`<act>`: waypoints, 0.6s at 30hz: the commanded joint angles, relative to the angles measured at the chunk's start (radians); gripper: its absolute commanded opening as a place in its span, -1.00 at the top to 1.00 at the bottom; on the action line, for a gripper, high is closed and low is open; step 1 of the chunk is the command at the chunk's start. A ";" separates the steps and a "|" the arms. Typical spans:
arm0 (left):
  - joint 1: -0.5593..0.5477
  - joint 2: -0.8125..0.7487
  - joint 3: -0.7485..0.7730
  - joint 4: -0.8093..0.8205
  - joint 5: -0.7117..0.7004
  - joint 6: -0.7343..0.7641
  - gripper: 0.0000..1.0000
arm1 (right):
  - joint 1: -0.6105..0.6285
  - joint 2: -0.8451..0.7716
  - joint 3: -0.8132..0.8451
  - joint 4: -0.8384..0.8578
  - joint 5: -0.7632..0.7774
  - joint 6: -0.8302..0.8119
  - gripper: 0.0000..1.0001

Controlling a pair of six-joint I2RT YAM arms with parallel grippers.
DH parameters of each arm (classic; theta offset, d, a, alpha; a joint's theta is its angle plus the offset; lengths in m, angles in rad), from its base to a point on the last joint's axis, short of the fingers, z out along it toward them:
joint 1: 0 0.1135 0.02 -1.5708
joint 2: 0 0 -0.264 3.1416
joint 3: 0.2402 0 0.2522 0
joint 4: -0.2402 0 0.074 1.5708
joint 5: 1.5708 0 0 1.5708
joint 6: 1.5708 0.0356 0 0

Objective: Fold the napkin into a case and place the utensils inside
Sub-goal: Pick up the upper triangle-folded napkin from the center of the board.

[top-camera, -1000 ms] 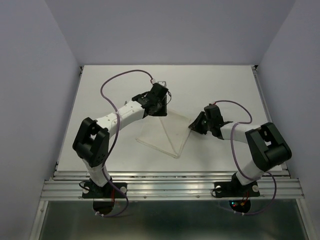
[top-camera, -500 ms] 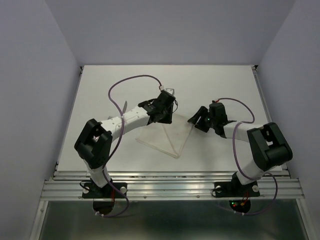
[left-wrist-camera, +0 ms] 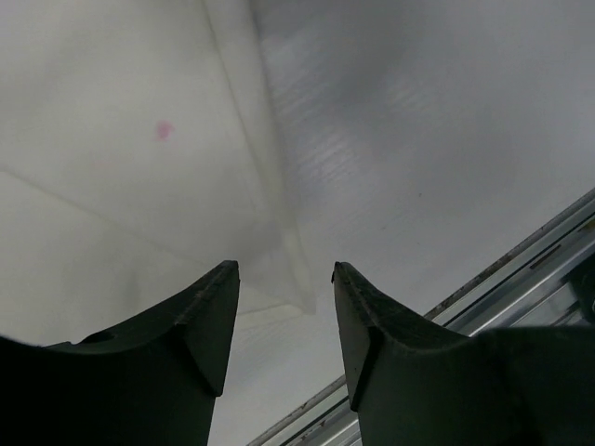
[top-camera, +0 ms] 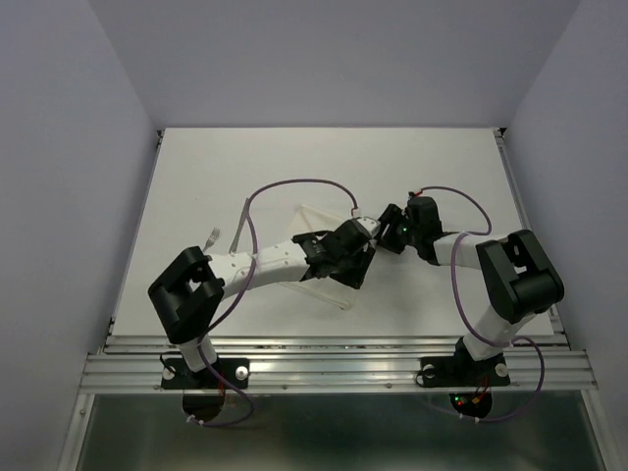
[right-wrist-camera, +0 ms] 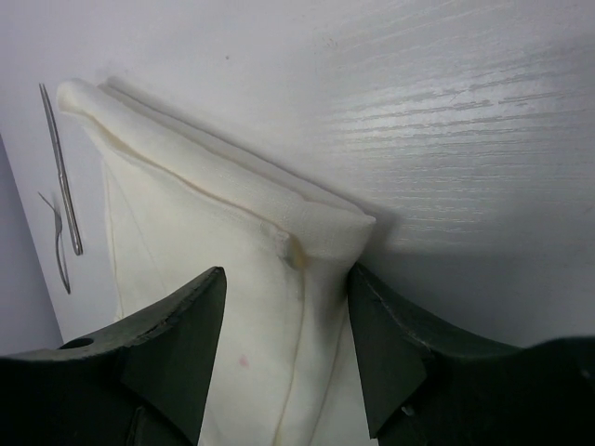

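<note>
- White worktop [top-camera: 245, 167] lies beneath both arms.
- My left jaws stand apart, the napkin [left-wrist-camera: 139, 186] corner below their tips.
- My right jaws gape around its folded edge; utensils [right-wrist-camera: 63, 186] lie beyond, leftward.

Napkin [top-camera: 314, 228] mostly hidden under left arm [top-camera: 275, 263]; utensils [top-camera: 213, 235] tiny.

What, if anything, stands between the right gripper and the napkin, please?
Nothing visible does. The napkin's folded corner already lies between the open fingers of the right gripper. The left gripper is close alongside, not in between.
</note>
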 commanded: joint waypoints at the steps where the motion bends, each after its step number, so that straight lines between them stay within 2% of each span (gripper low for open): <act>1: -0.088 -0.053 -0.004 -0.030 -0.171 0.008 -0.15 | 0.005 0.057 -0.022 -0.122 0.026 -0.013 -0.22; 4: -0.170 -0.005 0.037 -0.071 -0.259 0.007 -0.15 | 0.005 0.057 -0.016 -0.125 0.026 -0.017 -0.22; 8: -0.221 0.079 0.070 -0.102 -0.316 0.015 -0.15 | 0.005 0.057 -0.011 -0.128 0.024 -0.021 -0.22; 18: -0.261 0.180 0.102 -0.125 -0.426 0.035 -0.15 | 0.005 0.046 -0.016 -0.134 0.026 -0.021 -0.22</act>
